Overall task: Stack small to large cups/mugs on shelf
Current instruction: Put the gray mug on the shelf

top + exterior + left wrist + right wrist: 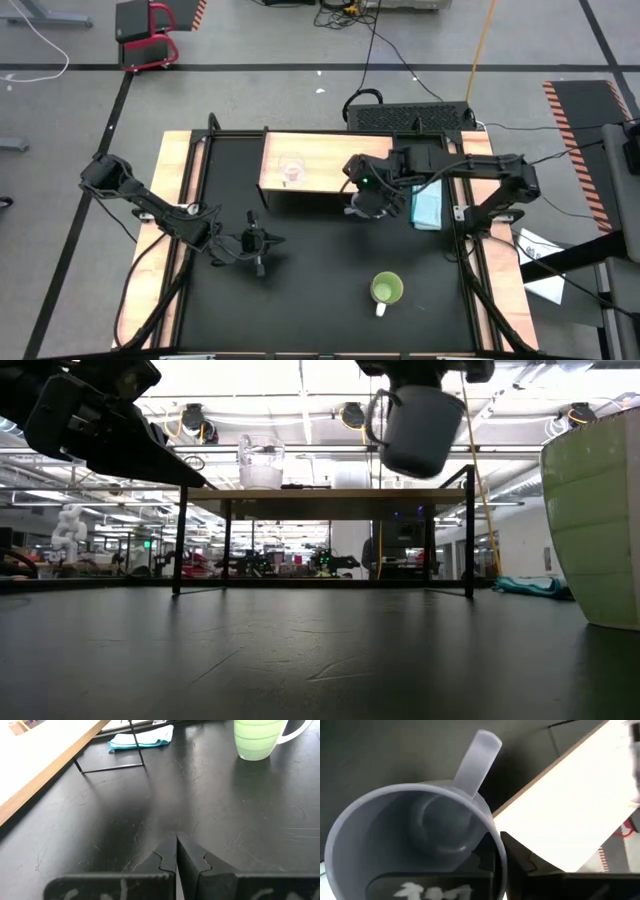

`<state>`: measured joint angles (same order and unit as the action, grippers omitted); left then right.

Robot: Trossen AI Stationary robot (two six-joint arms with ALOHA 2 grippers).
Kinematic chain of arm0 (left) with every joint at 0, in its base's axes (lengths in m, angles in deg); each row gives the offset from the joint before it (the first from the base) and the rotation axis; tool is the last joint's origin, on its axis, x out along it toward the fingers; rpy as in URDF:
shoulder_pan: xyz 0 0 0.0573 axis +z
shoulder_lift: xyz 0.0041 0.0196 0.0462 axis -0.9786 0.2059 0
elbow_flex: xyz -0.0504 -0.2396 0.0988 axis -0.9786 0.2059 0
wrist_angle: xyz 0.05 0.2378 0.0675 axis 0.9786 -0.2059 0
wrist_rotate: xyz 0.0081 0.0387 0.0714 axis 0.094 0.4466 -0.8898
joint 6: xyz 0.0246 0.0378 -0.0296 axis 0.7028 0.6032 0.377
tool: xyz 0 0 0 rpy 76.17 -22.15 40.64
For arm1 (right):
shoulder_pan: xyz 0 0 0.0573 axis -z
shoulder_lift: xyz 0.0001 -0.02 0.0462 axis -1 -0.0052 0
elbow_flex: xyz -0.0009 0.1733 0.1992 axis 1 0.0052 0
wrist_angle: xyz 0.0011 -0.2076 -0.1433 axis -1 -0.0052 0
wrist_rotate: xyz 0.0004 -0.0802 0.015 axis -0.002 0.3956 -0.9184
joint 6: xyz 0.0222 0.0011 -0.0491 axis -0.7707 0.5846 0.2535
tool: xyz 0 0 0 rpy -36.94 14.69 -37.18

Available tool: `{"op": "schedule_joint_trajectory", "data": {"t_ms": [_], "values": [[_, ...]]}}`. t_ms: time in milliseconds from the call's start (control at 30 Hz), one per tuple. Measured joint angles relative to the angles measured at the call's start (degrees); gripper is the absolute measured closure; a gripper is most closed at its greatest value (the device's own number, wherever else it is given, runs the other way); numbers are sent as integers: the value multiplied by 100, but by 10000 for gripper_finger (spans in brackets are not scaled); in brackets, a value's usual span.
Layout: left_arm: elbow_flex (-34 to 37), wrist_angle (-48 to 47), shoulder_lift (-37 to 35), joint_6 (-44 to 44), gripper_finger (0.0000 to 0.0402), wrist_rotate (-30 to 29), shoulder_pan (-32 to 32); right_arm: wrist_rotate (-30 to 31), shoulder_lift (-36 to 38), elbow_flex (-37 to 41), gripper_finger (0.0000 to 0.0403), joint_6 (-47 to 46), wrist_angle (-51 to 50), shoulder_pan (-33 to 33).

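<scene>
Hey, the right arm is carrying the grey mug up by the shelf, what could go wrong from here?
1. The right gripper pinches only the rim of the grey-blue mug, which hangs tilted in the low view, so it might slip or land crooked.
2. The mug hangs near the front edge of the shelf; lowered there, it could catch the edge or tip off.
3. The glass cup already stands on the shelf; a sideways move could knock it.

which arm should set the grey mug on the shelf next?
Right. Its gripper already holds the grey-blue mug aloft at the shelf edge, beside the glass cup. The left gripper sits shut, empty, away from the shelf.
</scene>
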<state>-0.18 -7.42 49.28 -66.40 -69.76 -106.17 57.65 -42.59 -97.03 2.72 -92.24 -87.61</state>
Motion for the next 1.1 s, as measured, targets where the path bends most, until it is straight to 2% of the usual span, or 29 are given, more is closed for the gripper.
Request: {"op": "schedule_joint_trajectory", "data": {"t_ms": [300, 500, 800, 1100], "values": [[0, -32, 0, 10, 394, 1, 0, -1, -544, -1080, 402, 260, -772, 504], [0, -91, 0, 22, 394, 0, 0, 6, -798, -1594, 403, 594, -850, 914], [0, -192, 0, 25, 394, 1, 0, -217, -865, -1637, 403, 589, -842, 1439], [0, -258, 0, 108, 394, 1, 0, -631, -867, -1637, 403, 63, -856, 1747]]}}
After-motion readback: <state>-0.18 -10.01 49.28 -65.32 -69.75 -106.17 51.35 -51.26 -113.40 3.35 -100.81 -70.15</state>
